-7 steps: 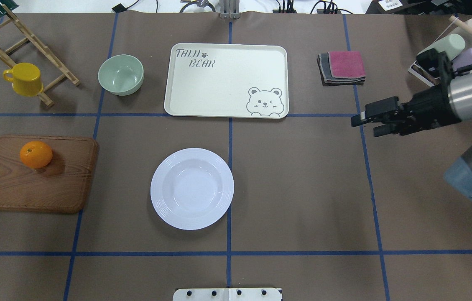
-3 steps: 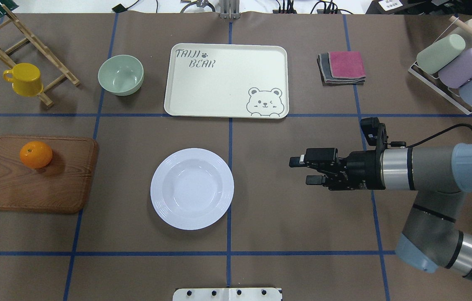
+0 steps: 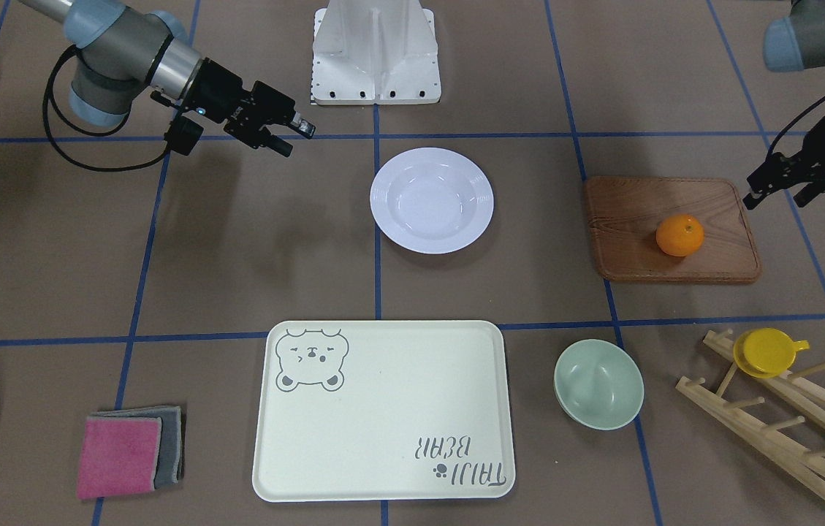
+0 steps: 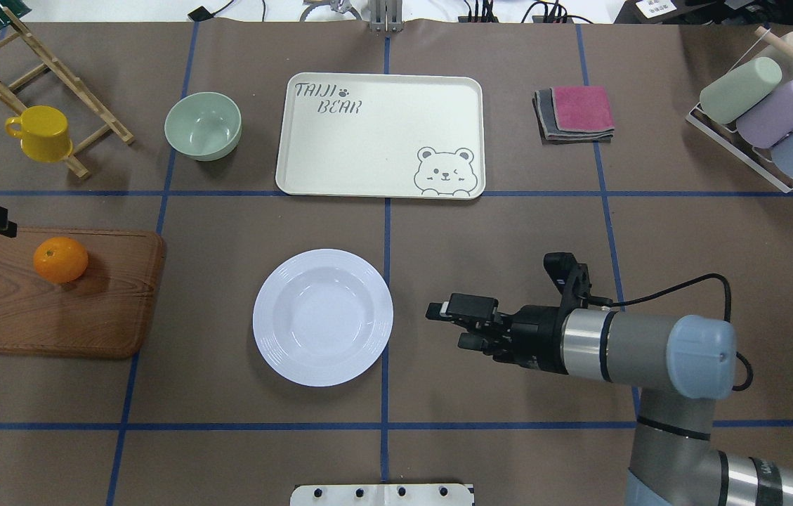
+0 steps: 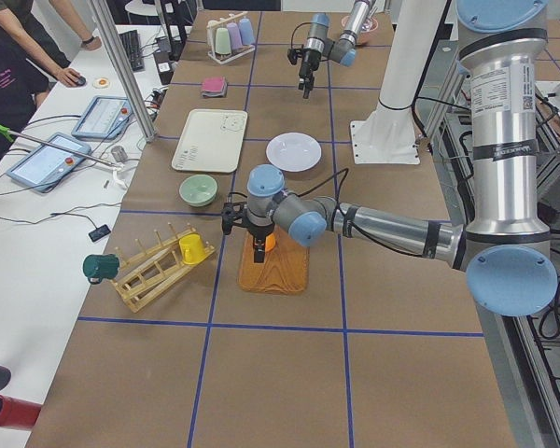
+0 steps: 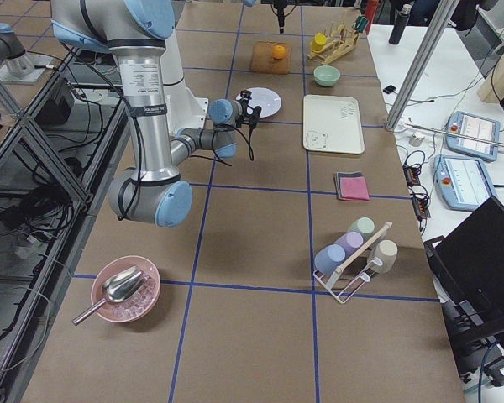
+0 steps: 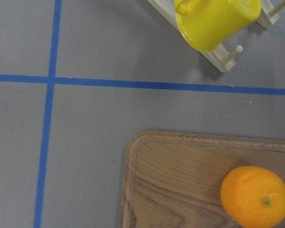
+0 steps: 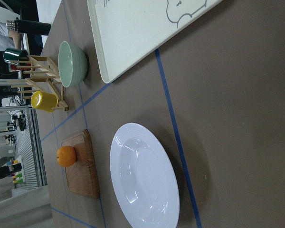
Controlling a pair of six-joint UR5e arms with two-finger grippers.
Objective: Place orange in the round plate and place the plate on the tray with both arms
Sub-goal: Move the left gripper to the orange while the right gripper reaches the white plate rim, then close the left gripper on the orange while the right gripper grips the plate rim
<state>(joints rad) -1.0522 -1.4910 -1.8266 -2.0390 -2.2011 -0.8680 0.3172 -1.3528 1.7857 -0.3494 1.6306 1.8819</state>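
Overhead exterior is taken as the frame for every clock direction given here. A brown tabletop (image 4: 508,232) ruled with blue tape lines is seen. The right arm (image 4: 642,341) is stretched over it from 4 o'clock, lying level and pointed toward 9. The left arm (image 5: 392,229) is brought in at the 9 o'clock edge and is mostly cut off in that view. The tray (image 4: 368,140) is laid flat at 12 o'clock of the tabletop's middle, its surface bare. The board (image 4: 52,323) is set at 9 o'clock, well apart from the tray. The plate (image 4: 323,317) is found near the middle, at 6 o'clock of the tray and 3 o'clock of the board. It is apart from both, and its hollow is bare.

The right hand (image 4: 447,327) is held at 3 o'clock of the plate, near the rim but not touching. Its fingers are spread and nothing is gripped. The left hand (image 3: 774,196) is held by the board's 11 o'clock corner, at 10 o'clock of the orange (image 4: 60,259). In the front-facing view its fingers are seen parted, with nothing between them.

The orange is rested on the board, toward its 11 o'clock part, well apart from the plate. In the left wrist view it is caught at 4 o'clock, with the green stem dot in sight.
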